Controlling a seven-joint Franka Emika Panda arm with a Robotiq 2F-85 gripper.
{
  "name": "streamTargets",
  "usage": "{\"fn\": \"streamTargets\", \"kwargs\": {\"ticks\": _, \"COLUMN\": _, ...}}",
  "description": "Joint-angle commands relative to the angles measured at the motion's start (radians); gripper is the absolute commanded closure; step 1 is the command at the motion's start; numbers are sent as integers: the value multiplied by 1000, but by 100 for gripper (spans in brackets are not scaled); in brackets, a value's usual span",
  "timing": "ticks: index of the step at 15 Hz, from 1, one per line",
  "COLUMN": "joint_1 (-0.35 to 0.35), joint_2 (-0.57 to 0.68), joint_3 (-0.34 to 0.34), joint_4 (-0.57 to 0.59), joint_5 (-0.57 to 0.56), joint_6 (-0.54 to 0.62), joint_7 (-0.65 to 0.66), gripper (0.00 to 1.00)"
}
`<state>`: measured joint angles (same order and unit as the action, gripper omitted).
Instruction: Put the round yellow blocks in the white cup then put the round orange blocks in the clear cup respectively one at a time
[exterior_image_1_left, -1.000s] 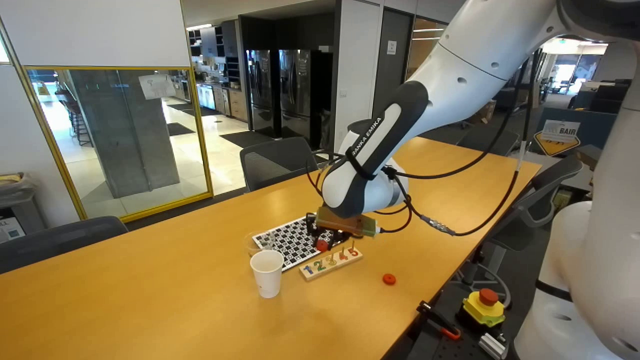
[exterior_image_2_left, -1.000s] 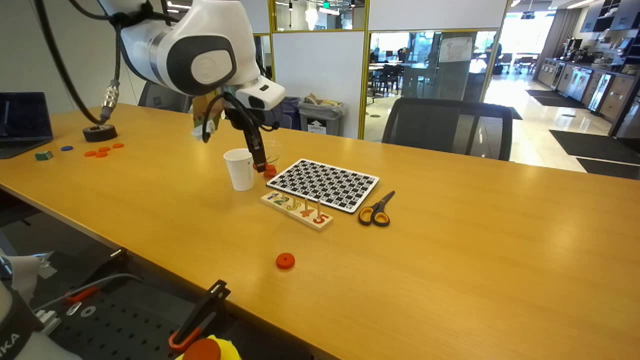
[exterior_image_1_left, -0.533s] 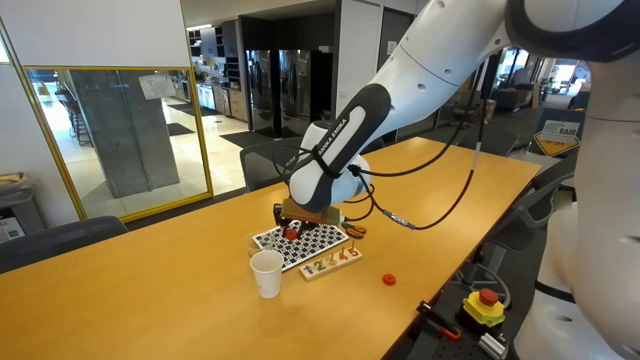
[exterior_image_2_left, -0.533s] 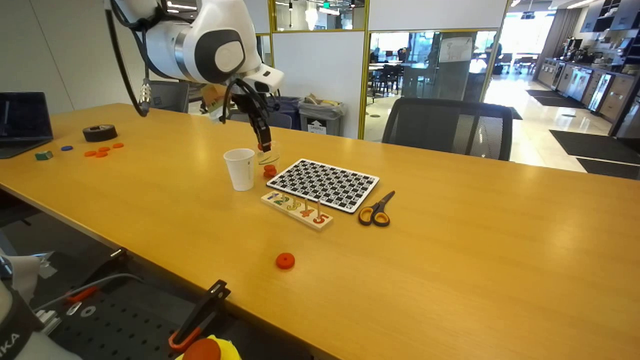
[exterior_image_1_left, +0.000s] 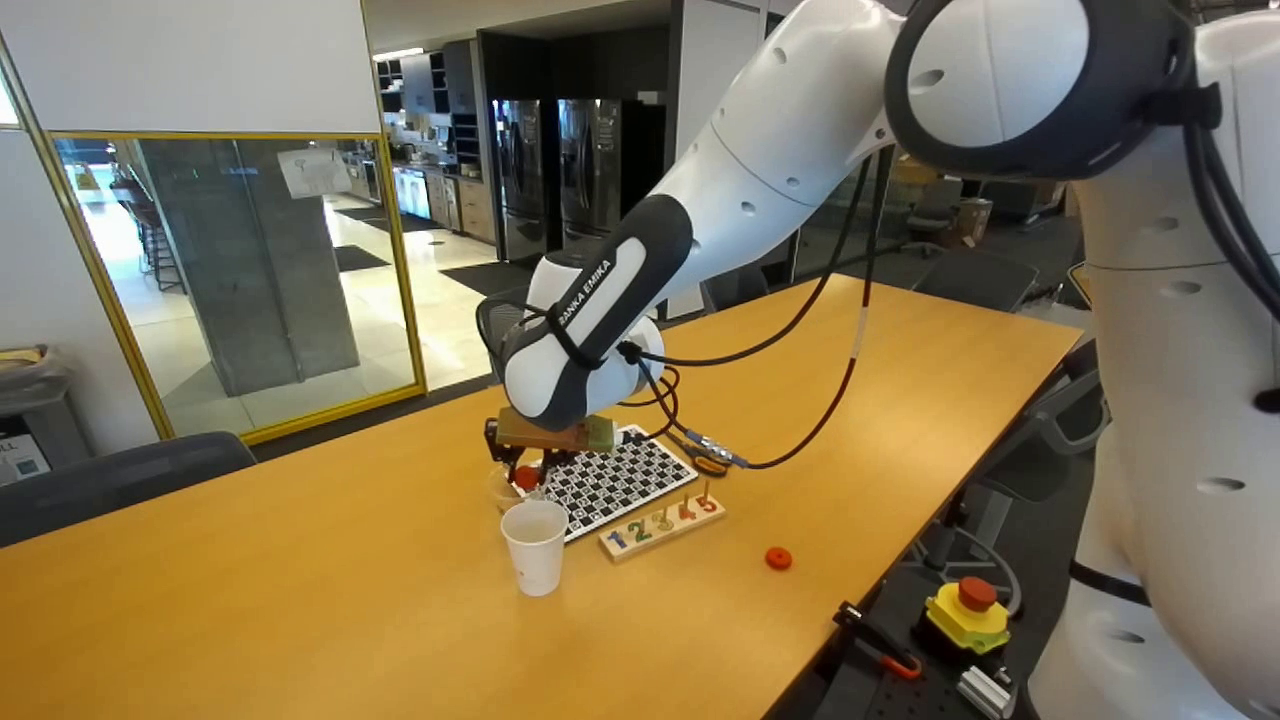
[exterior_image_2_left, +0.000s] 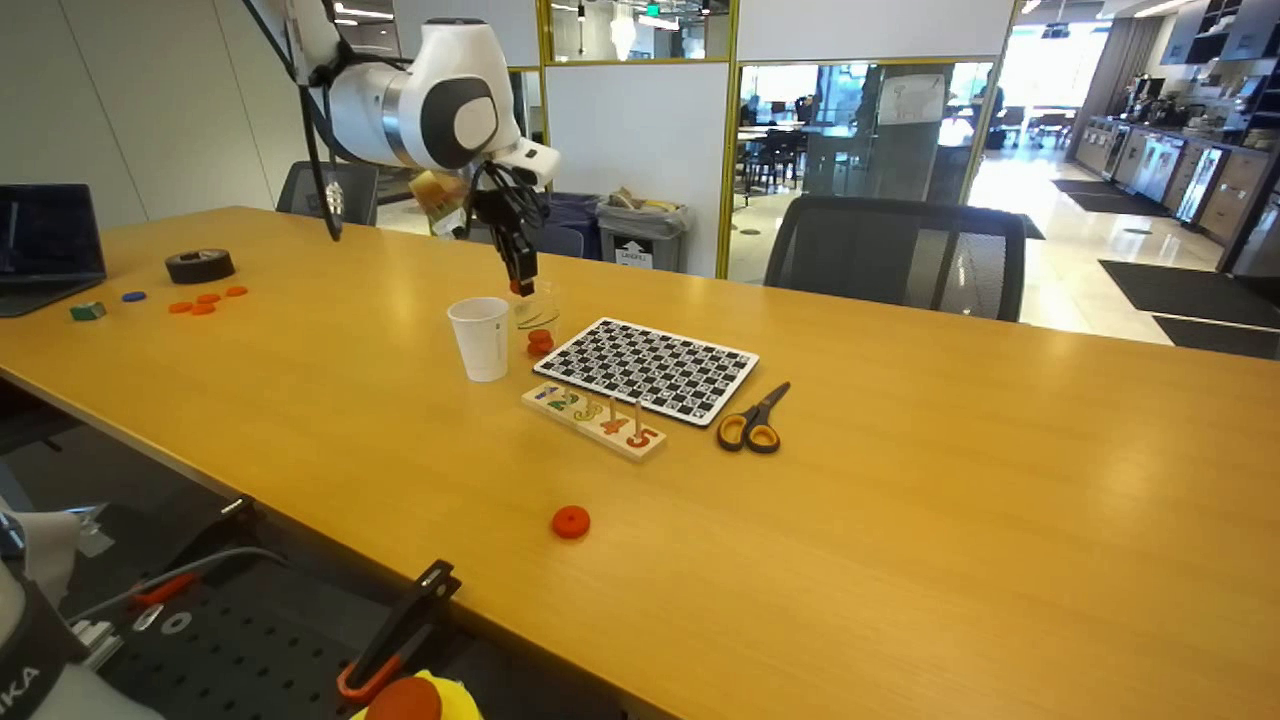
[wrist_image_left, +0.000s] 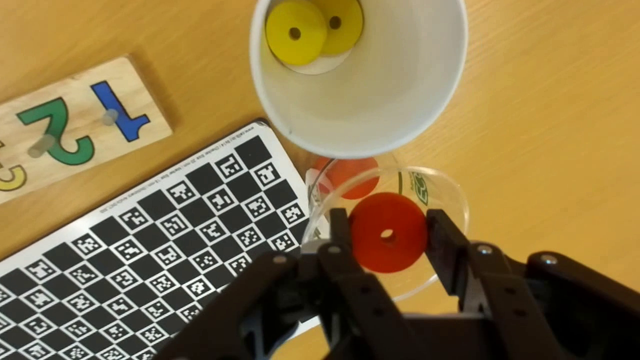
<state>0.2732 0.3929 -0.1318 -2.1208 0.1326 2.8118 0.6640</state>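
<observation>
Since a second ago, the gripper (exterior_image_1_left: 528, 477) has moved toward 9 o'clock in an exterior view; it hangs over the clear cup (wrist_image_left: 447, 200), an orange disc (wrist_image_left: 395, 217) pinched between its fingers. From there, in the wrist view, the white cup (wrist_image_left: 390, 90) with two yellow discs (wrist_image_left: 312, 30) stands near at 12, the corner of the board (wrist_image_left: 150, 255) at 10, and table (wrist_image_left: 550, 125) spreads at 2. In an exterior view a loose disc (exterior_image_1_left: 779, 558) lies at 3 from the white cup
</observation>
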Motion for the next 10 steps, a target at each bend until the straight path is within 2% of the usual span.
{"fn": "streamTargets", "kwargs": {"ticks": 1, "joint_1": 6, "joint_2": 60, "joint_3": -11, "joint_4": 103, "joint_5": -53, "joint_6": -47, "joint_7": 42, "gripper": 83}}
{"fn": "streamTargets", "kwargs": {"ticks": 5, "joint_1": 5, "joint_2": 91, "joint_3": -16, "joint_4": 149, "joint_5": -70, "joint_6": -76, "joint_7": 52, "gripper": 83}}
{"fn": "streamTargets", "kwargs": {"ticks": 7, "joint_1": 5, "joint_2": 105, "joint_3": -19, "joint_4": 171, "joint_5": -77, "joint_6": -115, "joint_7": 61, "gripper": 32}}
{"fn": "streamTargets", "kwargs": {"ticks": 9, "joint_1": 11, "joint_2": 111, "joint_3": -32, "joint_4": 185, "joint_5": -99, "joint_6": -158, "joint_7": 81, "gripper": 29}}
{"fn": "streamTargets", "kwargs": {"ticks": 10, "joint_1": 11, "joint_2": 111, "joint_3": -36, "joint_4": 186, "joint_5": -109, "joint_6": -177, "joint_7": 91, "gripper": 23}}
